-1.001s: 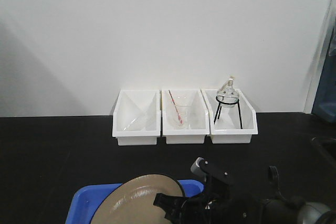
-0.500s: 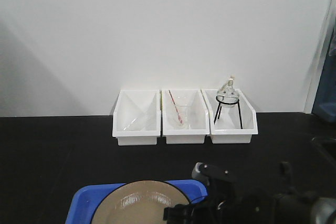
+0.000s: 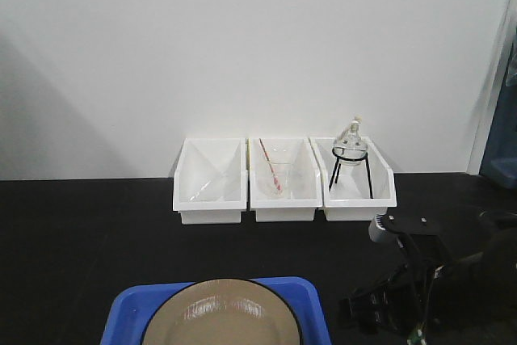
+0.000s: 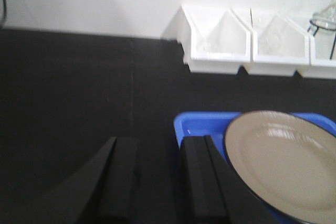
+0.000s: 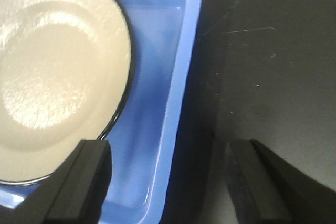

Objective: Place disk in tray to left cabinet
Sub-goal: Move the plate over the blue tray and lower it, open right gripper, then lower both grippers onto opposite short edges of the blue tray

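Disk (image 3: 222, 314) lying flat in tray (image 3: 123, 313) at table (image 3: 81, 232) front edge.
Right gripper (image 5: 168, 182) spread wide, empty, over tray's right lip; left gripper (image 4: 157, 182) spread, empty, beside tray's left side.

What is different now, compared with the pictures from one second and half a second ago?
The disk, held tilted over the tray by the right hand, was lowered flat into it and let go. The hand then drew back to the right, open. The tray and three white bins stayed in place.
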You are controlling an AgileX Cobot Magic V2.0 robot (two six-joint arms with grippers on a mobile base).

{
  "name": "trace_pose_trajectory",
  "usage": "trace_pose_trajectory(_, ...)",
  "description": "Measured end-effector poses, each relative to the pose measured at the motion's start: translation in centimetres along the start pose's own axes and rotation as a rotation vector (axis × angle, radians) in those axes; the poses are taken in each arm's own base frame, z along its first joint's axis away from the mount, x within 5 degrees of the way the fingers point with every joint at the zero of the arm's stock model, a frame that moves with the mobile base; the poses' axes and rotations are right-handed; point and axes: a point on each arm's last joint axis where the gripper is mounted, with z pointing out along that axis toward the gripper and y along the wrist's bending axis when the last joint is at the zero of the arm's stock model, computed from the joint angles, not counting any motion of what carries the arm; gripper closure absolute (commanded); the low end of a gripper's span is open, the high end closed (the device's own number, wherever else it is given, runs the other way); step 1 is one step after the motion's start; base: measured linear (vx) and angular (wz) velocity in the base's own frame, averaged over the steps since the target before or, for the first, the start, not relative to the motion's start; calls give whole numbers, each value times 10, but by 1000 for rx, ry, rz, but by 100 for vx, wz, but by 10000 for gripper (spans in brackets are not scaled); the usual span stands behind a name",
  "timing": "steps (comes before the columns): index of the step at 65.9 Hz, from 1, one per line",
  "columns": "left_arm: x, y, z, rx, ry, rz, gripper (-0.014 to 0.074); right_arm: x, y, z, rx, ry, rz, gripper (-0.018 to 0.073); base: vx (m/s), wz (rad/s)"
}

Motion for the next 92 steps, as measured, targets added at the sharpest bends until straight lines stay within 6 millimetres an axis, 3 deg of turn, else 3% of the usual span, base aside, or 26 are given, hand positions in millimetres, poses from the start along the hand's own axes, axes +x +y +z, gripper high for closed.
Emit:
trace_pose_trajectory(21, -21, -7, 51, 58, 289, -49, 252, 2, 0, 0, -5, 22, -26, 55, 0, 0)
trace_pose_trajectory(35, -26, -9, 106, 108, 388, -59, 252, -2, -1, 7, -3, 19, -17, 55, 0, 0)
trace_pose_trajectory(69, 5, -25, 228, 203, 580, -6, 251, -20, -11, 69, -23, 171, 49, 55, 0, 0)
trace_pose_trajectory(78, 19, -27, 249, 215, 646, -26, 251, -25, -13, 83, -32, 208, 54, 55, 0, 0)
trace_pose_trajectory(92, 41, -24, 264, 204, 715, -48, 251, -23, -17, 99, -29, 237, 63, 55, 0, 0)
